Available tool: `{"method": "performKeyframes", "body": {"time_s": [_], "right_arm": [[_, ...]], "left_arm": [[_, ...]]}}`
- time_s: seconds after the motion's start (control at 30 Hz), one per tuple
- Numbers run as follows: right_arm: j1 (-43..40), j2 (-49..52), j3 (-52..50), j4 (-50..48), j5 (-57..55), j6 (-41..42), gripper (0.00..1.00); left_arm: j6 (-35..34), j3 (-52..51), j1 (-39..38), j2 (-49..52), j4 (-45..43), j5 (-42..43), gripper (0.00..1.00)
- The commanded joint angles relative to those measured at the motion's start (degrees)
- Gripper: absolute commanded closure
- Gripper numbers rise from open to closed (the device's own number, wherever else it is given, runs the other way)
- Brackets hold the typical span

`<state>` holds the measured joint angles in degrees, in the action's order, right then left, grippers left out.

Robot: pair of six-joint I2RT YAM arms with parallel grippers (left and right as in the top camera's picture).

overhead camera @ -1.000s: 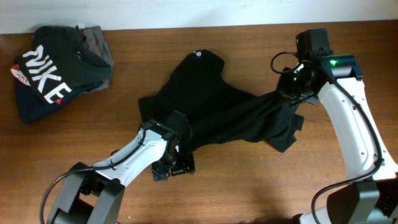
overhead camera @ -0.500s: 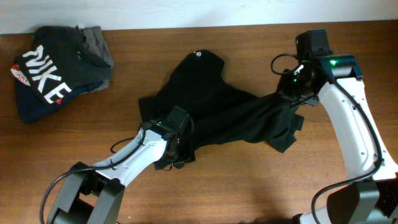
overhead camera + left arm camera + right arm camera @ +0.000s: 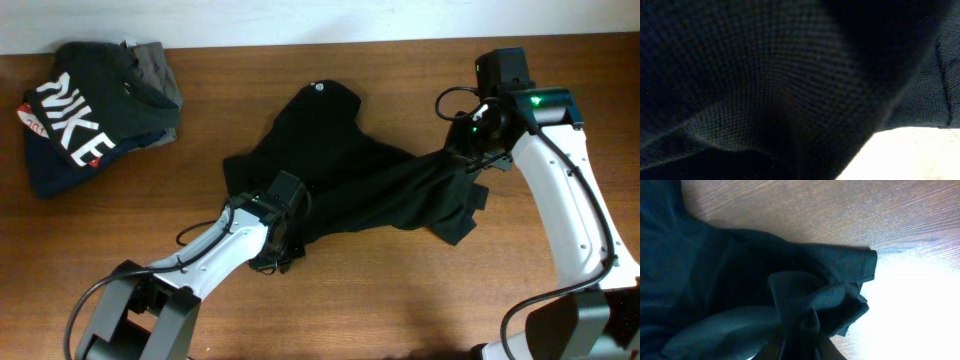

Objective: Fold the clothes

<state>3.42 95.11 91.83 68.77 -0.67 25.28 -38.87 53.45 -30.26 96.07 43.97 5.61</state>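
Bench (image 3: 420,300): brown wood grain; it is carrying every item noted below.
T-shirt (image 3: 345,170): plain black. It is lying crumpled and unfolded across the middle of the bench, with the collar end pointing toward the far edge and the body spreading out to the right.
Collar mark (image 3: 320,87): a small white round spot is showing at the far end of the T-shirt.
Right end of T-shirt: this end is being drawn out in a stretched band. A loose flap is trailing off below it onto the wood.
Right arm (image 3: 560,190): white. It is reaching in from the right edge, with its wrist sitting over the far right end of the T-shirt.
Right jaws: they are clamping a bunched fold of the T-shirt. The right wrist view is showing the cloth gathered between them, and a hemmed edge is lying flat on the wood just beside.
Left arm (image 3: 225,245): white. It is reaching in from the near edge, with its tip sitting at the near-left hem of the T-shirt.
Left jaws: they are standing together at that hem. Black knit is filling the left wrist view right up against the lens, so whether cloth is pinched between them cannot be told.
NIKE garment (image 3: 70,125): dark with large white lettering. It is lying folded at the far left corner, well apart from the T-shirt.
Grey garment (image 3: 155,62): it is showing at the right edge of the NIKE garment and touching it.
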Motion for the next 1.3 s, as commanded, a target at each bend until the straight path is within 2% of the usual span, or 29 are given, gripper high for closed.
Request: {"method": "performKeyframes", "body": {"time_s": [0.0,0.2,0.37,0.53,0.87,1.03,1.27], "right_arm": [[0.22,0.0,0.33,0.02,-1.46,0.07,0.83],[0.22,0.0,0.33,0.04,-1.31,0.09,0.83],[0.22,-0.92,0.52,-0.26,1.11,0.09,0.94],[0.22,-5.07,2.8,0.76,1.68,0.09,0.95],[0.22,-15.87,3.34,4.68,1.46,0.09,0.96],[0.22,-23.02,4.31,4.79,1.46,0.07,0.96],[0.33,-32.28,13.18,7.26,1.75,0.07,0.96]], "left_arm": [[-0.13,-0.04,-0.07,-1.27,0.63,0.37,0.99],[1.62,3.76,-0.07,-11.15,7.06,-2.08,0.99],[3.52,10.36,-0.07,-22.56,13.79,-6.58,0.99],[5.29,18.16,0.0,-30.27,18.49,-12.07,0.99],[7.76,26.67,0.04,-33.88,22.14,-15.08,0.99],[7.76,31.32,0.04,-34.88,24.94,-19.89,0.99],[10.73,46.93,0.02,-35.56,29.03,-20.81,0.99]]}}
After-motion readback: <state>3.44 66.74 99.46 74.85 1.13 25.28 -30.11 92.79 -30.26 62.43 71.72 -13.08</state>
